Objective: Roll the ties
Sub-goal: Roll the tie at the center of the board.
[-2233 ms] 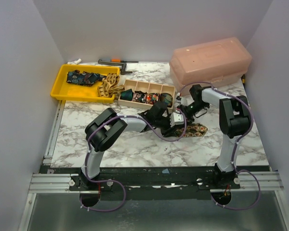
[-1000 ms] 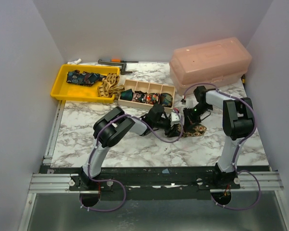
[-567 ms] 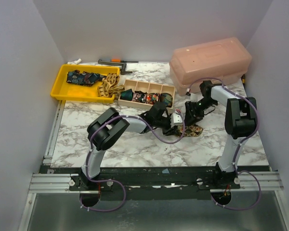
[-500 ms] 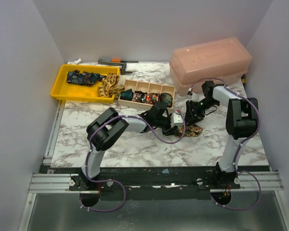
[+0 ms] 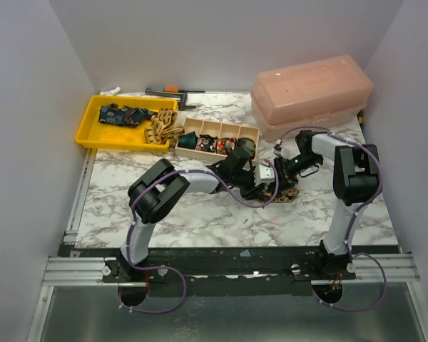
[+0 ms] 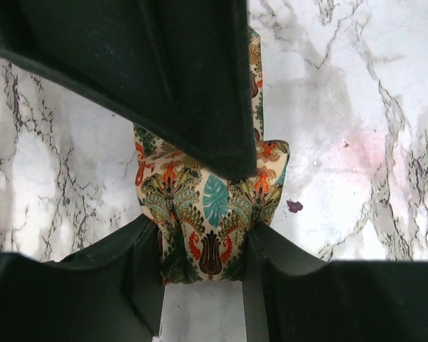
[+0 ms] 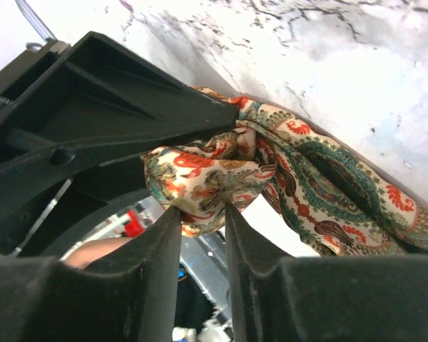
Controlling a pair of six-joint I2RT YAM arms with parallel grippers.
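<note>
Nearest me, both arms rise from the front edge of the white marble-patterned table [image 5: 192, 217]. They lean in toward one spot just on the near side of the pale wooden divider box [image 5: 217, 128]. A cream paisley necktie [image 6: 208, 206] with orange and teal figures lies bunched on the tabletop there, in front of the box's right end. The left gripper [image 6: 203, 251] is clamped on a folded end of it — the cloth puckers between the two black fingers [image 6: 139, 267]. The right gripper [image 7: 202, 214] pinches another fold of the same tie from the other side. The two black heads sit almost against each other.

Inside the box's compartments sit rolled ties [image 5: 215, 144]: a teal coil at the left end, multicoloured ones in the middle, and a dark one at the right end partly hidden by the left arm. Just left of the box is a yellow plastic tray [image 5: 118, 147]. It holds a dark blue patterned tie [image 5: 121, 114] and a tan tie [image 5: 160, 128] heaped at the corner next to the box. Behind and to the right of the box stands a translucent pink plastic case [image 5: 314, 89] with its lid down. Farther back behind the box, by the wall, lies a black tool with an orange part [image 5: 172, 90].
</note>
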